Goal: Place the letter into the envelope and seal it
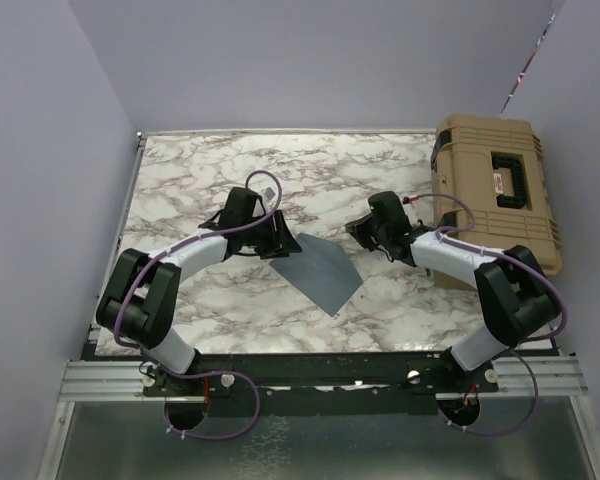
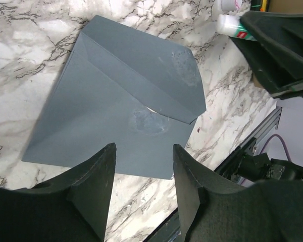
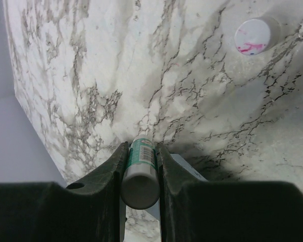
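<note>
The slate blue-grey envelope (image 1: 325,268) lies flat on the marble table (image 1: 200,190), between the two arms. In the left wrist view the envelope (image 2: 116,101) has its flap open, spread out away from the body, with glossy smears on the flap and just below it. My left gripper (image 2: 144,147) is open and empty, just above the envelope's near edge; in the top view it (image 1: 280,236) is at the envelope's left corner. My right gripper (image 3: 140,143) is shut on a white-and-green glue stick (image 3: 141,169), held above the table right of the envelope. The tan letter is not in view.
A white round cap (image 3: 252,34) with pink marks stands on the marble beyond the right gripper. A tan hard case (image 1: 500,190) sits at the table's right edge. The black rail (image 1: 330,368) runs along the near edge.
</note>
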Robot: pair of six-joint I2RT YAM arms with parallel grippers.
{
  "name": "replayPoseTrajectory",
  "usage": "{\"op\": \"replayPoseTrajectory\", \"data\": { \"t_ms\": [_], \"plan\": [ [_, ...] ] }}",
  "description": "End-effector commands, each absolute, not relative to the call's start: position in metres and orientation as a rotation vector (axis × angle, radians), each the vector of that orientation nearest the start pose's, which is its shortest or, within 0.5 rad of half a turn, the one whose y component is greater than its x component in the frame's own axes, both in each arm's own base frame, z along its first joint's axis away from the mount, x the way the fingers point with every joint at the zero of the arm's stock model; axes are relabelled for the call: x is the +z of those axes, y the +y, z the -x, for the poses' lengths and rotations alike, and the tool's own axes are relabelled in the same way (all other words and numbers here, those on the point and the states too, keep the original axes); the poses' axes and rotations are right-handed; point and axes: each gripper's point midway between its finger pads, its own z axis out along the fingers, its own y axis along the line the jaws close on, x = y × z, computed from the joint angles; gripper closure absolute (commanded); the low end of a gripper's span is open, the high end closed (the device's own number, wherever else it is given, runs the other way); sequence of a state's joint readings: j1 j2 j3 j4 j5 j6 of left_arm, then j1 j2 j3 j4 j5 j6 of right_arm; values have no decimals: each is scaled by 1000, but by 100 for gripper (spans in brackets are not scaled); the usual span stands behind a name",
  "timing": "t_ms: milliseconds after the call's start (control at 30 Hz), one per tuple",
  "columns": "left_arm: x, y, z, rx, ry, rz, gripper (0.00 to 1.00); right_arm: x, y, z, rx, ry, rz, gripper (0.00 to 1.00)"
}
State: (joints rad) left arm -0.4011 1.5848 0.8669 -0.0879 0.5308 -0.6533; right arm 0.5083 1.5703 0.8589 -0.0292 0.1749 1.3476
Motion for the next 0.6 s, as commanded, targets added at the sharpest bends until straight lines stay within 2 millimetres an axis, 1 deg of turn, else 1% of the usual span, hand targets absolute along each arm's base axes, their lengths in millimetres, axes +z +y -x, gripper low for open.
{"op": "replayPoseTrajectory", "data": {
  "t_ms": [0, 133, 267, 367, 433, 467, 533, 567],
  "plan": [
    [85, -243, -293, -1079, 2541, 54, 49, 71, 211, -376, 758, 2071, -1245, 96],
    [87, -244, -296, -1080, 2536, 50, 48, 50, 208, -366, 767, 2076, -1324, 94],
    [84, -245, -298, -1078, 2542, 44, 48, 31, 205, -354, 734, 2106, -1386, 85],
    [81, -246, -300, -1075, 2548, 43, 48, 24, 198, -349, 689, 2114, -1416, 79],
    [80, -246, -301, -1073, 2553, 43, 47, 22, 192, -345, 642, 2115, -1443, 71],
    [80, -246, -302, -1073, 2551, 42, 46, 22, 188, -342, 610, 2118, -1451, 65],
    [80, -247, -304, -1075, 2551, 37, 46, 22, 180, -337, 544, 2126, -1469, 49],
    [80, -248, -305, -1073, 2551, 36, 45, 21, 177, -333, 515, 2134, -1472, 43]
  ]
}}
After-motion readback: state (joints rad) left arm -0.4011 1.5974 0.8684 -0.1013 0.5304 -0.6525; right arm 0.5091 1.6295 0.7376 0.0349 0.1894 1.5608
